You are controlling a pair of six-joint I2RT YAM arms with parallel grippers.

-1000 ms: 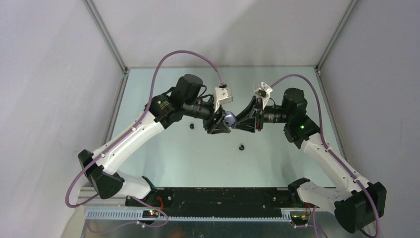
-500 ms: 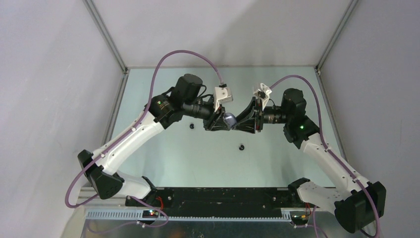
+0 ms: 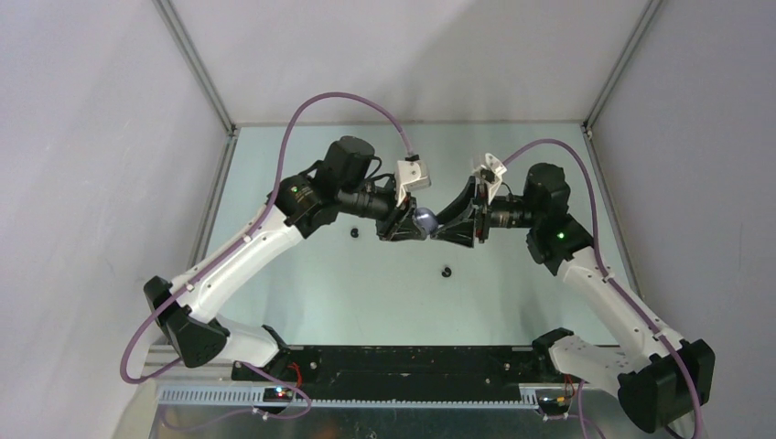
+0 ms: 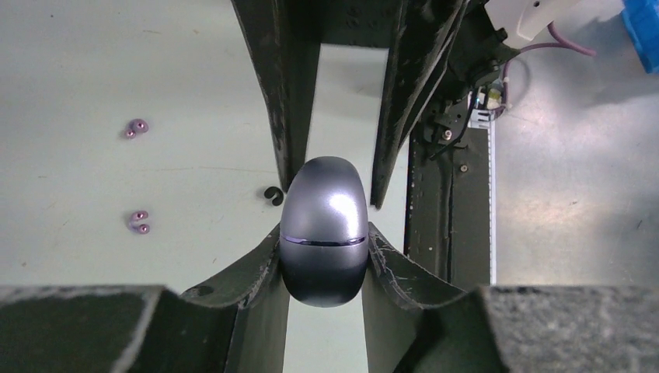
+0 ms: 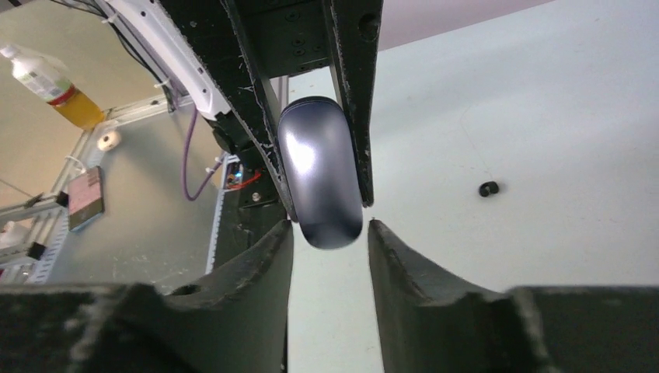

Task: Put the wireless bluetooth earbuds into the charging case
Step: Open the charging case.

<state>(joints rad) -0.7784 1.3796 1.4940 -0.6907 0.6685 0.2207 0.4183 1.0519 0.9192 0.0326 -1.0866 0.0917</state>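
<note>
Above the table, the left gripper is clamped on the charging case, lid shut at the seam. The right gripper has its jaws apart, straddling the case's other end; prob. not touching. Step: handing the case from right gripper to left. Next, R must back away. Purple earbuds and black earbuds lie on the table. No legible writing.

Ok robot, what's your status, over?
Left gripper shut on closed charging case. Right gripper open around its other end. Two purple earbuds out on table.
</note>
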